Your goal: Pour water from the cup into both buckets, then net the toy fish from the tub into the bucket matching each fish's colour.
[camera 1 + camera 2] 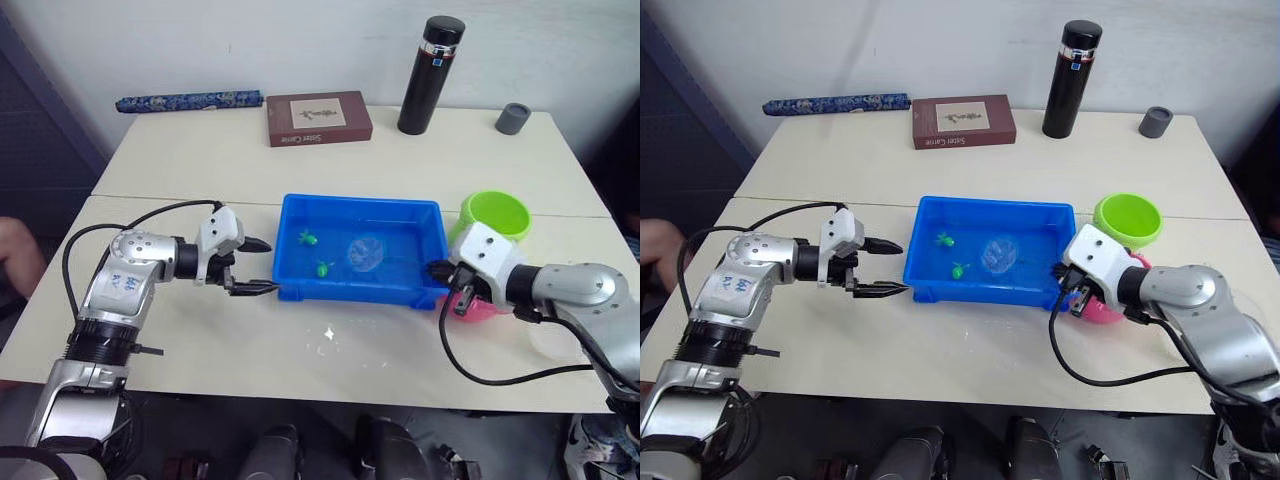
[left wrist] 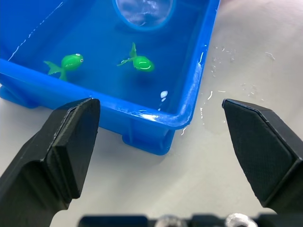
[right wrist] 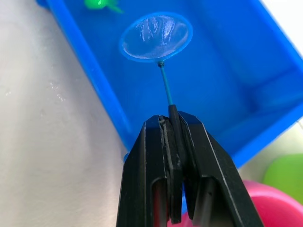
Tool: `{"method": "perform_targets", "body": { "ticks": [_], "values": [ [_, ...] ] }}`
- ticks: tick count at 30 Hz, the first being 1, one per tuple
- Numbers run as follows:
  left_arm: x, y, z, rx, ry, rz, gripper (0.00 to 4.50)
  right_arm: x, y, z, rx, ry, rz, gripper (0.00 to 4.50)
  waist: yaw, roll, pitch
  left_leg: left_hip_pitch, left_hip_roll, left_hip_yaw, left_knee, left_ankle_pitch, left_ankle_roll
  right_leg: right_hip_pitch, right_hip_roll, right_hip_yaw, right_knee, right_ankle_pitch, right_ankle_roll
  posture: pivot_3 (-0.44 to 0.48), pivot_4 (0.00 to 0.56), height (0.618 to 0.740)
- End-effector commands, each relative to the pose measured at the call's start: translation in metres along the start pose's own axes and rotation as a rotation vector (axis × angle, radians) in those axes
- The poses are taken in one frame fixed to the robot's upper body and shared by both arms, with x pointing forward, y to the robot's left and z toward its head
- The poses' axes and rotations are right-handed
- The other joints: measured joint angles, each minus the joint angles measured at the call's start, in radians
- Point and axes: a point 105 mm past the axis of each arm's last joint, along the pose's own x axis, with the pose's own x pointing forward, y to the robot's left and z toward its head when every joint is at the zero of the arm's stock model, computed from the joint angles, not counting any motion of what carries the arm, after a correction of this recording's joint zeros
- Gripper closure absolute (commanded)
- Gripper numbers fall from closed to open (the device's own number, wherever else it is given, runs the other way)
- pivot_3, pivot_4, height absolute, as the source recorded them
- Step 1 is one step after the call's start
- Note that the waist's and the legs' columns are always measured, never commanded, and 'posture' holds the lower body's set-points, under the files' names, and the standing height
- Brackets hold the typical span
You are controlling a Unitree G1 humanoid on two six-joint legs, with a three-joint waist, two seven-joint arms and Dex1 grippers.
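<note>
Two pale tables pushed together form the surface (image 1: 330, 350). The blue tub (image 1: 300, 285) sits mid-surface, holding water. The green bucket (image 1: 495, 215) stands just right of the tub, with the pink bucket (image 1: 487, 308) nearer, partly hidden by the right arm. The left gripper (image 1: 258, 266) hovers at the tub's near-left corner, jaws apart. The right gripper (image 3: 169, 124) has its jaws clamped on the net (image 3: 156, 37), whose hoop lies in the tub. Two green fish (image 2: 137, 60) float left of the hoop.

Mid-frame on the desk (image 1: 970, 360) sits the blue tub (image 1: 990, 252) holding two green fish (image 1: 947, 240) and a net (image 1: 1000, 253). Left end effector (image 1: 887, 268) gapes at its left edge; green bucket (image 1: 1127, 218) right.
</note>
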Motion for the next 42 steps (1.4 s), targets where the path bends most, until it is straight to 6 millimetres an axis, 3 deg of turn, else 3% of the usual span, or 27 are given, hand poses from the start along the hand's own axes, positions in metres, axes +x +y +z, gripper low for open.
{"method": "perform_targets", "body": {
  "ticks": [1, 9, 16, 25, 35, 42],
  "values": [
    [-0.013, 0.001, 0.007, 0.023, -0.01, 0.056, 0.05, 0.009, 0.006, 0.004, -0.063, -0.008, 0.047, 4.5, -0.001, 0.0, 0.0, 0.0, 0.0, 0.0, 0.0, 0.0, 0.0, 0.0, 0.0, 0.0, 0.0, 0.0, 0.0, 0.0, 0.15, 0.74],
    [-0.019, 0.002, 0.007, 0.018, -0.008, 0.103, 0.05, 0.034, 0.018, 0.01, -0.073, -0.056, 0.122, 4.5, 0.001, 0.0, 0.0, 0.0, 0.0, 0.0, 0.0, 0.0, 0.0, 0.0, 0.0, 0.0, 0.0, 0.0, 0.0, 0.0, 0.15, 0.74],
    [-0.018, 0.003, 0.014, 0.001, -0.044, 0.104, 0.05, 0.038, 0.027, 0.025, 0.067, -0.15, 0.171, 4.5, -0.001, 0.0, 0.0, 0.0, 0.0, 0.0, 0.0, 0.0, 0.0, 0.0, 0.001, 0.0, 0.0, 0.0, 0.0, 0.0, 0.15, 0.74],
    [-0.004, 0.009, 0.034, -0.011, -0.136, 0.059, 0.05, 0.012, 0.013, 0.03, 0.216, -0.184, 0.092, 4.5, 0.003, 0.0, 0.0, 0.0, 0.0, 0.0, 0.0, 0.0, 0.0, 0.0, 0.001, -0.001, 0.0, 0.0, 0.0, 0.0, 0.15, 0.74],
    [0.037, 0.013, 0.068, 0.019, -0.256, -0.065, 0.05, -0.036, -0.017, 0.017, 0.264, -0.148, -0.179, 4.5, 0.004, 0.0, 0.0, -0.001, -0.001, 0.0, 0.001, 0.0, 0.0, 0.0, 0.001, -0.001, 0.001, 0.0, 0.0, 0.0, 0.15, 0.74],
    [0.064, 0.011, 0.095, 0.019, -0.359, -0.15, 0.05, -0.053, -0.006, -0.001, 0.288, -0.076, -0.233, 4.5, 0.007, -0.001, 0.0, -0.001, -0.001, 0.001, 0.001, 0.0, 0.0, -0.001, 0.001, 0.0, 0.002, 0.0, 0.0, 0.0, 0.15, 0.74]
  ]
}}
